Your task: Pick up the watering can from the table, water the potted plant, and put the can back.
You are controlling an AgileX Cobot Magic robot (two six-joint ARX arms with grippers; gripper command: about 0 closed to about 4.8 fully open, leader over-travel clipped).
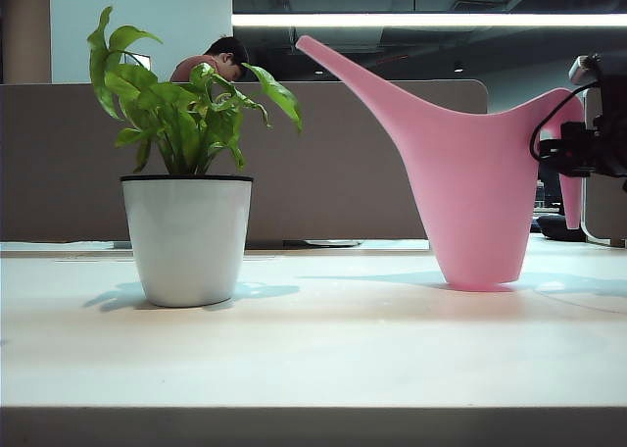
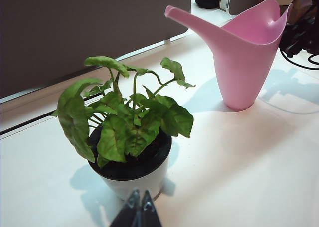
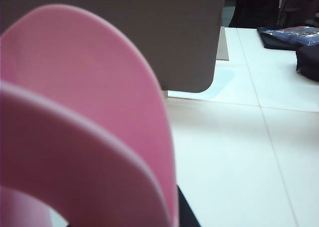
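Observation:
The pink watering can [image 1: 470,182] stands on the off-white table [image 1: 313,349] at the right, with its long spout slanting up toward the left. My right gripper [image 1: 580,153] is at the can's thin curved handle on the far right. In the right wrist view the can and its handle [image 3: 75,117] fill the left half of the picture, with one dark finger [image 3: 188,217] pressed against its side. The potted plant [image 1: 186,236], green leaves in a white pot, stands at the left, apart from the can. My left gripper [image 2: 139,201] hangs shut and empty well above the table, away from the pot [image 2: 132,179]; the can [image 2: 244,62] is beyond.
A grey partition [image 1: 372,163] runs along the table's back edge, and a person [image 1: 220,60] sits behind it. A black cable [image 1: 537,133] loops beside the can's handle. Dark bags [image 3: 289,35] lie on the far tabletop.

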